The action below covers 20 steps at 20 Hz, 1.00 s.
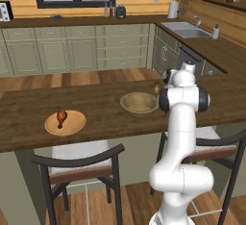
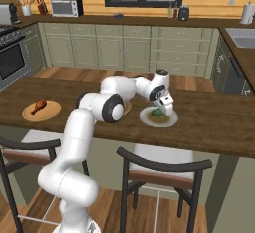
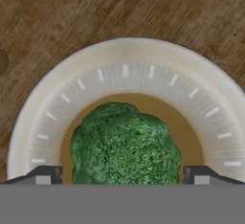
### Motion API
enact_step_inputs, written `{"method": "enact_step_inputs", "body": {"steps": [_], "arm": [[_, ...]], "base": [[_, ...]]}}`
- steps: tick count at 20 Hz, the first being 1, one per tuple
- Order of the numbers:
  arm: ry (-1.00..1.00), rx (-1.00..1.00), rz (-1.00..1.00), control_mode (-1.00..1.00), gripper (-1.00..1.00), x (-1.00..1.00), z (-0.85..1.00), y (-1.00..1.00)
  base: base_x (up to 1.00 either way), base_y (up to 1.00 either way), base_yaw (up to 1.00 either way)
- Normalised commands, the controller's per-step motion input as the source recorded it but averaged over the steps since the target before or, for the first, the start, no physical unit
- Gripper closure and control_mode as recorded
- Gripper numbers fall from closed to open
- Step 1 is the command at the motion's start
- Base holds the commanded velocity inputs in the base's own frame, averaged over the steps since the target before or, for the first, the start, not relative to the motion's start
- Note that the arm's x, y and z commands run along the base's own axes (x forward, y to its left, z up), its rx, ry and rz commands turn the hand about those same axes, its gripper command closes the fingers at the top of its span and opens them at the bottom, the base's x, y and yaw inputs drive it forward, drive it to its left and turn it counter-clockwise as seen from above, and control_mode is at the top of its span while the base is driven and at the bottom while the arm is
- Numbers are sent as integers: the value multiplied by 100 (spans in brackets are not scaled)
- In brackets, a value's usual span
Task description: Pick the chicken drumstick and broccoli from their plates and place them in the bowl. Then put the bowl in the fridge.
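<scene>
the broccoli [image 3: 125, 144] is centred between the wide-open jaws of the gripper [image 3: 122, 175], directly below, on the pale plate [image 3: 143, 65].

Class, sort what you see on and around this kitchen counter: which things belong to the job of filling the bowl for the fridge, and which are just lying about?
Belongs to the job:
broccoli
pale plate
chicken drumstick
wooden plate
bowl
open gripper

Just lying about:
chairs
toaster oven
paper towel roll
sink
</scene>
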Motion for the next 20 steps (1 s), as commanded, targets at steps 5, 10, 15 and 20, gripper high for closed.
{"method": "enact_step_inputs", "body": {"steps": [5, 10, 15, 20], "arm": [[0, 0, 0, -100, -100, -20, 0, 0], [0, 0, -1, -100, -100, -22, -7, -1], [0, 0, -1, -100, -100, 8, -37, 0], [0, 0, 0, -100, -100, 26, -41, 6]], "base": [[0, 0, 0], [0, 0, 0], [0, 0, 0], [0, 0, 0]]}}
